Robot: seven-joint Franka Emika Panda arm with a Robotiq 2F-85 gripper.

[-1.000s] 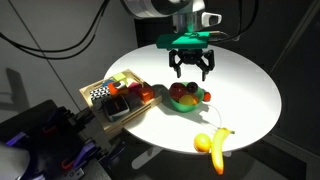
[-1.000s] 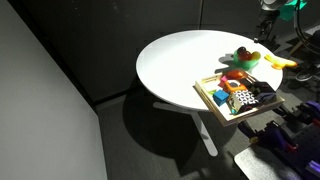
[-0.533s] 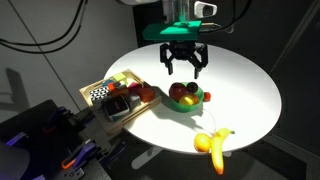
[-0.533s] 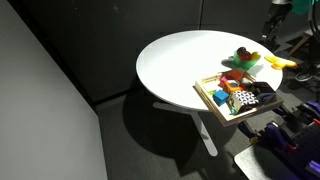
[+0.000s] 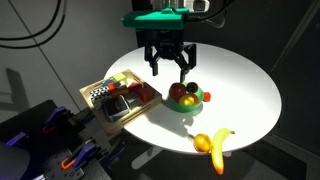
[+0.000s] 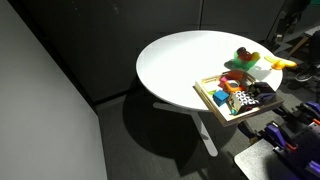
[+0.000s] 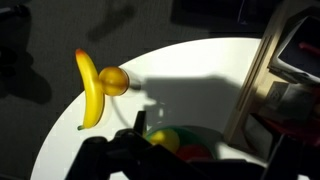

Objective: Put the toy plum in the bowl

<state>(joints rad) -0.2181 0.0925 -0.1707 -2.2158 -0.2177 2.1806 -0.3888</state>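
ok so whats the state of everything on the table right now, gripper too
gripper: open, empty, raised above the bowl
bowl: upright on the table, holding fruit
toy plum: resting in the bowl, free of the gripper
red fruit: in the bowl beside the toy plum
banana: lying flat on the table
orange fruit: on the table against the banana
wooden tray: at the table's edge, filled with blocks

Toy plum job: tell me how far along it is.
Done, apparently: a dark round fruit, likely the toy plum, sits in the green bowl beside other fruit. In hand: nothing; the gripper hangs open and empty above the table. Left: nothing visible, perhaps only backing away.
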